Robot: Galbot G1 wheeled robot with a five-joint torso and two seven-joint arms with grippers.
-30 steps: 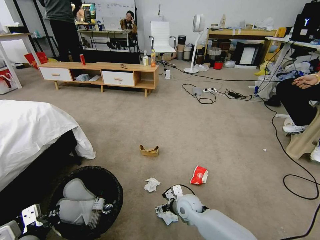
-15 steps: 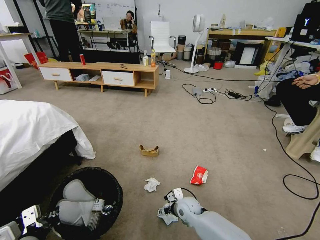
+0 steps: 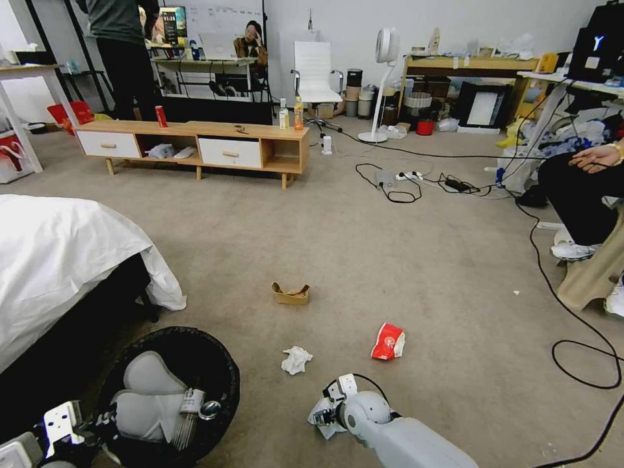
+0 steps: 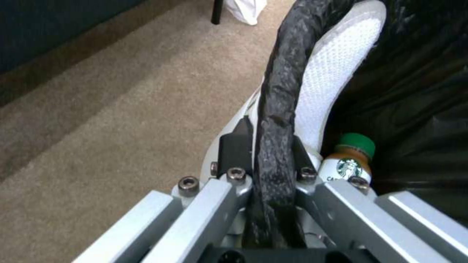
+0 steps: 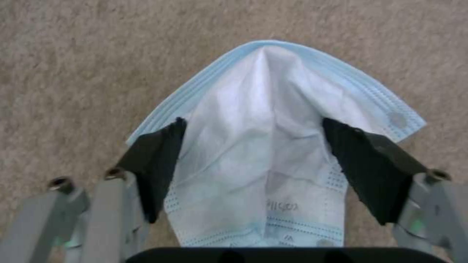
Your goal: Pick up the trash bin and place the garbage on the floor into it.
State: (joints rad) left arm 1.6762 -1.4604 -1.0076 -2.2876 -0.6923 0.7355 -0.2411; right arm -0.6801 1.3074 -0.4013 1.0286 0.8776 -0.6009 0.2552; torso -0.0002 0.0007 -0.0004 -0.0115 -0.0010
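Observation:
The trash bin point(image 3: 170, 389), lined with a black bag, sits at the lower left of the head view. My left gripper point(image 4: 270, 146) is shut on its rolled black rim point(image 4: 283, 84); in the head view that gripper point(image 3: 65, 422) is at the bin's near edge. Garbage lies on the floor point(image 3: 390, 260): a tan cardboard tray point(image 3: 290, 294), a crumpled tissue point(image 3: 296, 359), a red-white crushed cup point(image 3: 389, 342) and a pale blue-white face mask point(image 5: 273, 120). My right gripper point(image 5: 258, 146) is open and low over the mask, one finger on each side; in the head view it point(image 3: 328, 411) is near the bottom centre.
The bin holds a green-capped bottle point(image 4: 348, 160) and white-grey items. A bed with a white sheet point(image 3: 65, 260) stands left. A low wooden cabinet point(image 3: 195, 146) is farther back. Black cables point(image 3: 585, 364) and a seated person's legs point(image 3: 578, 201) are to the right.
My right gripper has sunk lower and slightly nearer, down over the face mask. The left gripper and the bin have stayed in place.

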